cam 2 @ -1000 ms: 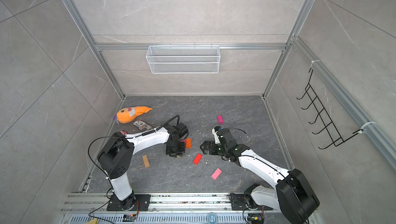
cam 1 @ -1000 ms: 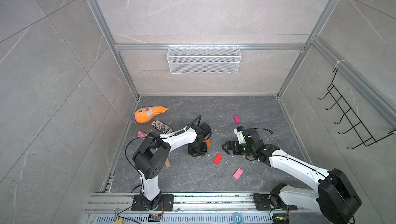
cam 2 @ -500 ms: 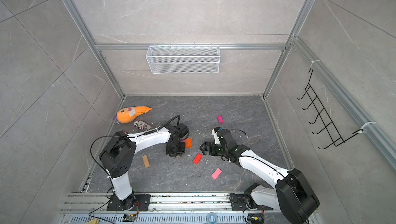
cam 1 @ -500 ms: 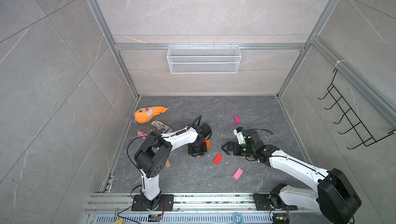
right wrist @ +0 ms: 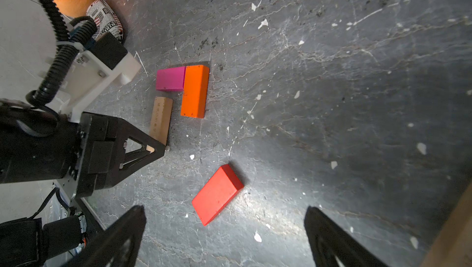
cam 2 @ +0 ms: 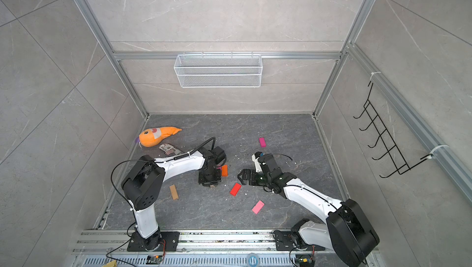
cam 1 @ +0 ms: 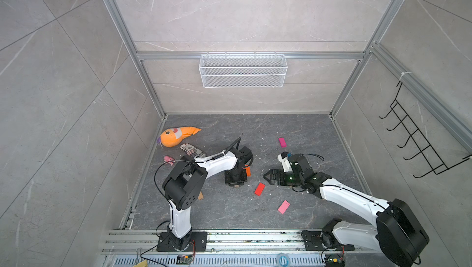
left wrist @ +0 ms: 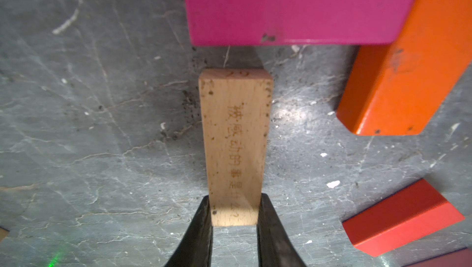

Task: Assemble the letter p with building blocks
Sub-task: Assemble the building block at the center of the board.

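1. Although the left arm hid most of it in both top views, a tan brick point(left wrist: 235, 145) lay flat on the bench point(left wrist: 89, 125). The left fingers point(left wrist: 201, 227) gripped its near end, one on each long side.
2. Its far end pointed at a magenta brick point(left wrist: 293, 8), with a narrow gap between the two.
3. An orange brick point(left wrist: 403, 74) butted against the magenta brick's right end and ran toward the near side, making a corner. It lay right of the tan brick and apart from it.
4. The right fingers point(right wrist: 122, 237) stood spread wide and held nothing. A red brick point(right wrist: 217, 194) lay skewed just ahead of them, touching nothing.
5. A light pink brick point(cam 1: 283, 206) lay nearer than the red one, and a second magenta brick point(cam 1: 282, 142) lay farther back on the right, well apart from the corner. A second tan brick point(cam 2: 174, 192) lay near left, beside the left arm.
6. An orange plush point(cam 1: 176, 136), a printed pouch point(cam 1: 192, 151) and a small pink plush point(cam 1: 168, 159) sat at the far left, well apart from the bricks.
7. White specks littered the bench around the red brick.
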